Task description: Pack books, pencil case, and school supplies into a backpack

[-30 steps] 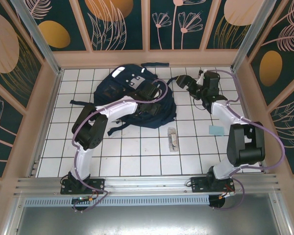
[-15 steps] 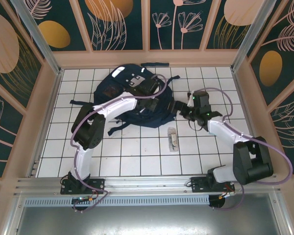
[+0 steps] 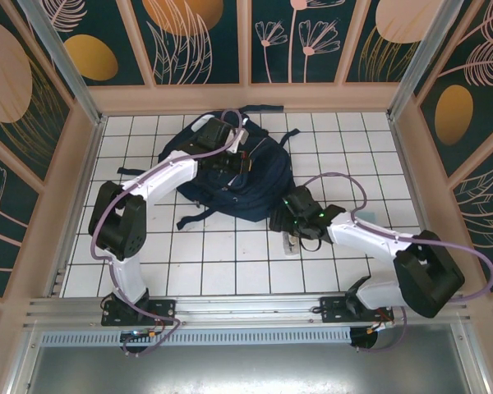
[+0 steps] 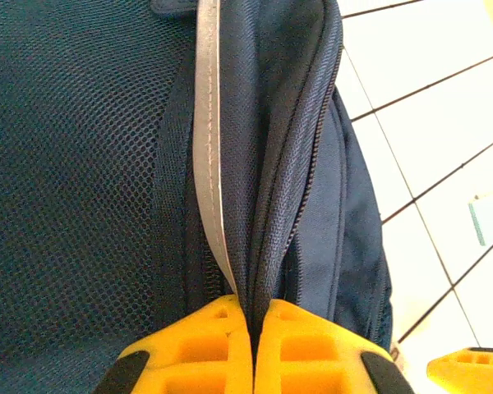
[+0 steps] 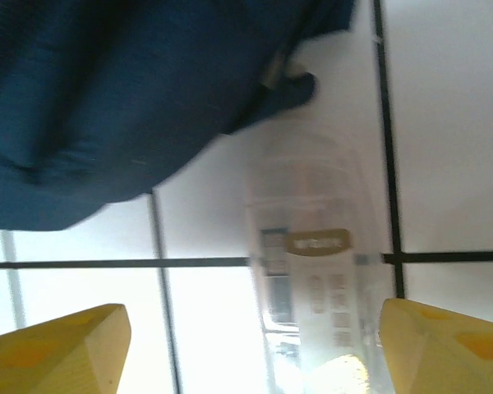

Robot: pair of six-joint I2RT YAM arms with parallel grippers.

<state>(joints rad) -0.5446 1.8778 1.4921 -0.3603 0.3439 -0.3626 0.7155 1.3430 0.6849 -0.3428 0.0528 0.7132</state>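
The navy backpack (image 3: 230,176) lies at the back middle of the tiled table. My left gripper (image 3: 234,153) sits on top of it, shut on a fold of the backpack (image 4: 255,164) beside the zipper and a white stripe. My right gripper (image 3: 290,215) hovers low by the backpack's front right corner, open. The school supplies (image 5: 320,279), a clear packet, lie on the tiles between its yellow fingers (image 5: 444,345), closer to the right-hand one. A bit of the school supplies (image 3: 290,246) pokes out below the gripper. The books and the pencil case are out of view.
Dark straps (image 3: 193,215) trail from the backpack over the tiles toward the front left. A pale teal card (image 4: 486,222) lies on the tiles right of the backpack. Wooden walls (image 3: 74,189) close in the table.
My left gripper closed on the backpack's fabric and shifted left. My right arm swung from the back right down to the packet, its jaws narrowing a little.
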